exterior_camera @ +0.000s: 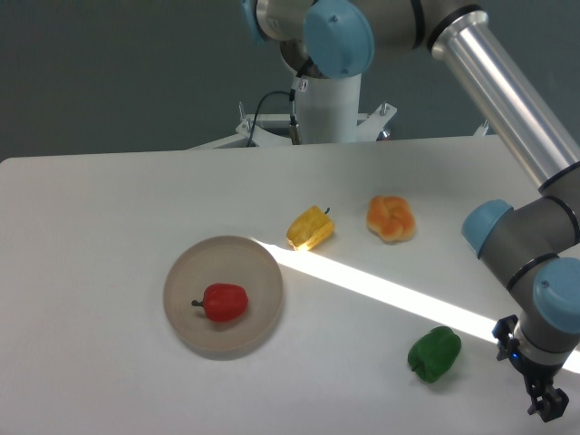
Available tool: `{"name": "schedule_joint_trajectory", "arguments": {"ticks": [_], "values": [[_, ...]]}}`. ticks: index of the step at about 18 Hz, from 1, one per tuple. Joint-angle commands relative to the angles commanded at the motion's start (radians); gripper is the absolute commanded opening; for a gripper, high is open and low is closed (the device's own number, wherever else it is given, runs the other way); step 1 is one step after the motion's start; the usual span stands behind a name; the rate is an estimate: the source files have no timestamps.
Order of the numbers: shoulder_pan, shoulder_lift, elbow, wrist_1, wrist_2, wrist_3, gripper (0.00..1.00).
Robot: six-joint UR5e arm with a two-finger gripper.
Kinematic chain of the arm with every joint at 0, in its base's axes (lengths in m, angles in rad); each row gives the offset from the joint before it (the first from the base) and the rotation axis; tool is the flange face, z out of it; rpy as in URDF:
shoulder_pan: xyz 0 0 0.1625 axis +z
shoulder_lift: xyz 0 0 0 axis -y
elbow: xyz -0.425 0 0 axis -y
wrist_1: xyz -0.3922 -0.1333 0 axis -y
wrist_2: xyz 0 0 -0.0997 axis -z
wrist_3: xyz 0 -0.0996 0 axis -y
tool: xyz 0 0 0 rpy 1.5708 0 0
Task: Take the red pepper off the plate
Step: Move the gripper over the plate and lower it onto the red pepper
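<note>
Red pepper point(224, 302): glossy, dark stem pointing left, lying near the middle of the plate point(259, 267), untouched. Plate: beige-grey, round, raised rim, on the white table point(91, 227). Gripper point(548, 405): low at the right edge of view, well apart from the plate; whether its jaws stand apart or together cannot be told. Nearby: green pepper point(434, 353) beside the arm; yellow pepper point(310, 228) and an orange bun-like item point(391, 218) beyond the plate. Step in hand, by judgement: approach not yet begun. Next move calls for travel left across the table to above the plate, then descent with jaws wide.
</note>
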Motion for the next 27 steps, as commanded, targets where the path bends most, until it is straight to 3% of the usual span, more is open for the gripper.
{"name": "schedule_joint_trajectory", "arguments": {"ticks": [6, 9, 12, 19, 23, 27], "values": [[-0.029, 0.024, -0.017, -0.021, 0.002, -0.006, 1.0], [-0.057, 0.072, -0.058, -0.055, 0.002, -0.07, 1.0], [-0.097, 0.188, -0.191, -0.064, -0.038, -0.156, 1.0], [-0.192, 0.374, -0.441, -0.054, -0.052, -0.316, 1.0], [-0.291, 0.46, -0.556, -0.049, -0.051, -0.454, 1.0], [-0.396, 0.489, -0.673, 0.087, -0.045, -0.529, 1.0]]}}
